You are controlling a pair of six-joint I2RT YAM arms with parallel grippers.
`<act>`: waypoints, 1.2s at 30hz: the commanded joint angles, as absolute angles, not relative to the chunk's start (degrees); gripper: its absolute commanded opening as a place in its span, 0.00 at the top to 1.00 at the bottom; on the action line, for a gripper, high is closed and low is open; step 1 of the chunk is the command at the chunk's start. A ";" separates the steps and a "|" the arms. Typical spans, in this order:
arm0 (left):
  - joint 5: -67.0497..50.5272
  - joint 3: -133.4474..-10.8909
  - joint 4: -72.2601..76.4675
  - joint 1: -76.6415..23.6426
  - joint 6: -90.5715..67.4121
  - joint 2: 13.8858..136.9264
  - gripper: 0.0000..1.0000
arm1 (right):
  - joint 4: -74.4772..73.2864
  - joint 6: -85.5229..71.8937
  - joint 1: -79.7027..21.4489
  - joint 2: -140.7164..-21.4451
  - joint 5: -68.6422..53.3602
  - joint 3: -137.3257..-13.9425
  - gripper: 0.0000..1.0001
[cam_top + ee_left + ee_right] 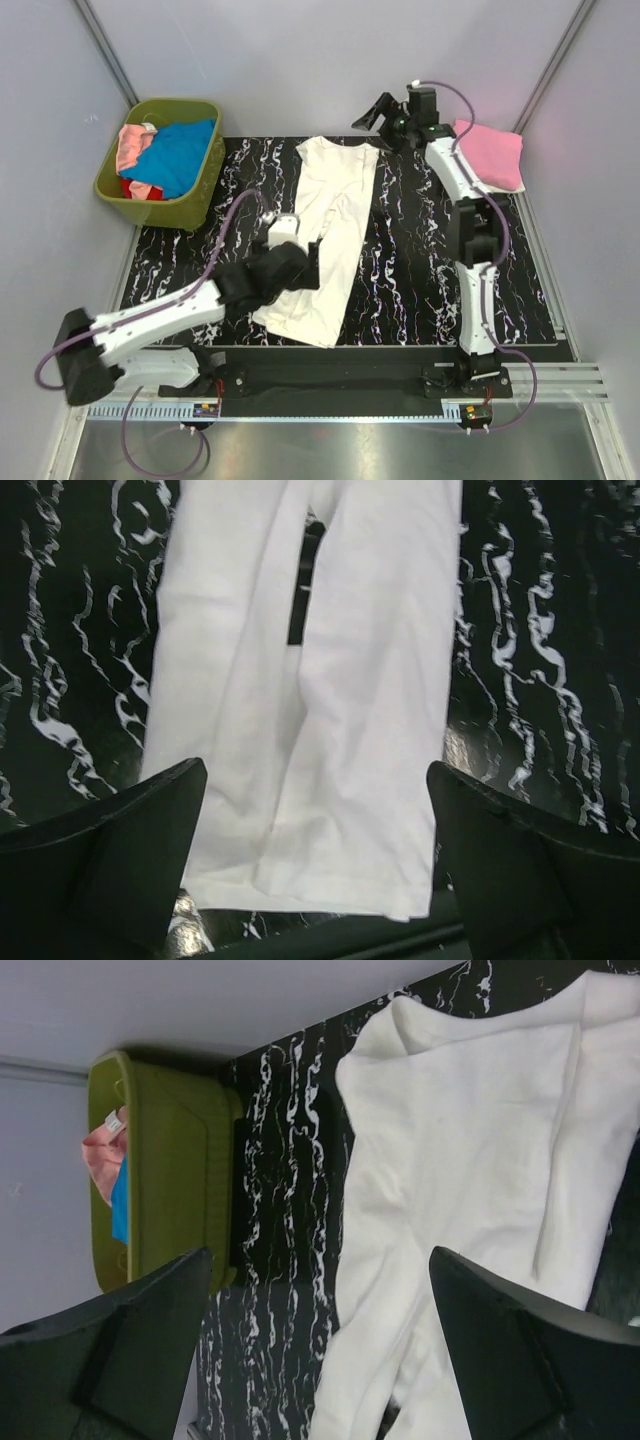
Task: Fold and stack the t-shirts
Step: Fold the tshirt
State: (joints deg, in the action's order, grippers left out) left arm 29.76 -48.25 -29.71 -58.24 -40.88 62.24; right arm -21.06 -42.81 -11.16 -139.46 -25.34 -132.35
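Note:
A cream t-shirt (330, 230), folded lengthwise into a long strip, lies on the middle of the black marbled mat (420, 270). My left gripper (303, 265) is open and empty, hovering over the shirt's near half; in the left wrist view the shirt's hem (300, 860) lies between the spread fingers (130, 850). My right gripper (380, 113) is open and empty at the mat's far edge, beside the shirt's collar end. The right wrist view shows the shirt (470, 1160) beyond its spread fingers (520, 1350). A folded pink t-shirt (490, 155) lies at the back right.
An olive-green basket (195, 205) stands at the back left, holding a blue shirt (180, 155), a pink one (130, 145) and a red one (135, 188). It also shows in the right wrist view (170, 1160). Grey walls enclose the table.

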 commanded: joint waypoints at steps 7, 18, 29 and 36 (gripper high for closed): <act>36.04 -58.72 -37.00 -57.66 -37.35 71.81 0.02 | -30.30 -32.63 -14.50 -118.55 -12.51 -104.06 0.09; 23.93 -45.45 -32.71 -49.23 -44.47 70.66 0.01 | -45.32 -27.69 -24.16 -132.68 1.22 -121.18 0.09; 10.66 -45.17 -23.56 -47.46 -48.34 87.96 0.10 | -58.09 -25.49 -26.63 -153.01 6.06 -149.14 0.11; 2.73 -43.33 -20.13 -49.83 -55.36 89.74 0.15 | -56.53 -23.03 -26.54 -161.19 5.80 -156.71 0.10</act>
